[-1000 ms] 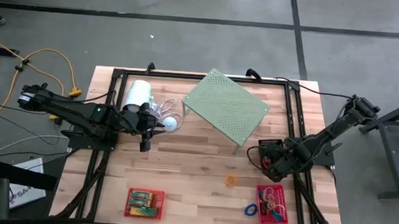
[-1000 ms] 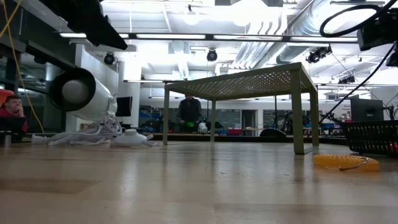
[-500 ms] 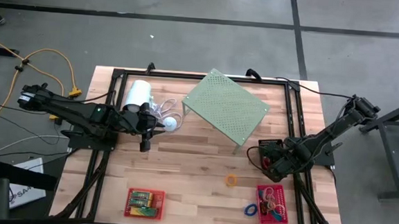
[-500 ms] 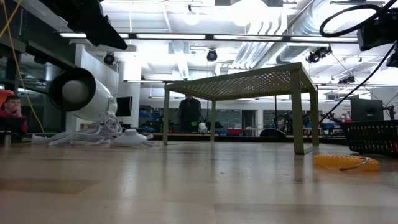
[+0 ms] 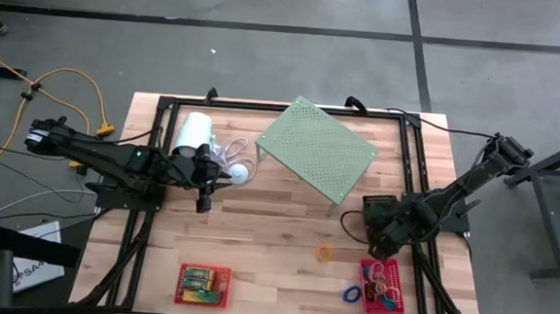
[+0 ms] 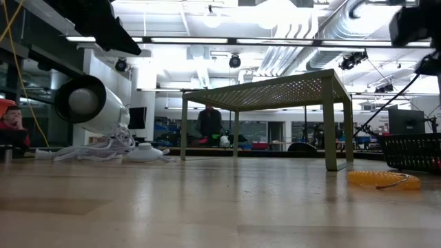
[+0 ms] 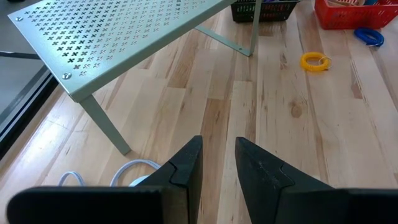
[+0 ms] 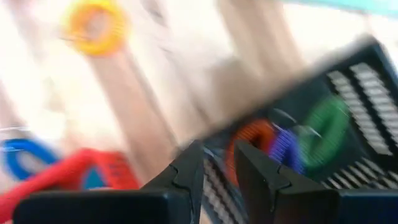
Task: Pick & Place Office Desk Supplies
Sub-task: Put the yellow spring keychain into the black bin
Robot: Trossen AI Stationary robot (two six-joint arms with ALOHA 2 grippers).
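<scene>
I am looking across a table (image 5: 286, 226) with a wide bare stretch of wood running down its middle, between my two arms; only a yellow loop (image 5: 325, 251) is lying there, with a blue loop (image 5: 350, 294) close to the near edge. The pale green shelf (image 5: 317, 152) is standing toward the far edge, and the white cylinder (image 5: 194, 130) with its cord is sitting just left of it. The red basket (image 5: 204, 285) near the near edge is holding green-white boxes; the pink basket (image 5: 381, 286) at the near right is holding tan loops and small coloured bits; the black basket (image 5: 378, 206) is holding orange, purple and green coils. My left gripper (image 5: 202, 203) is waiting beside the cylinder, jaws parted a little and grasping nothing. My right gripper (image 8: 214, 163) is hanging over the black basket's near edge, jaws slightly apart and empty. Since a second ago, my right arm has shifted a little leftward.
</scene>
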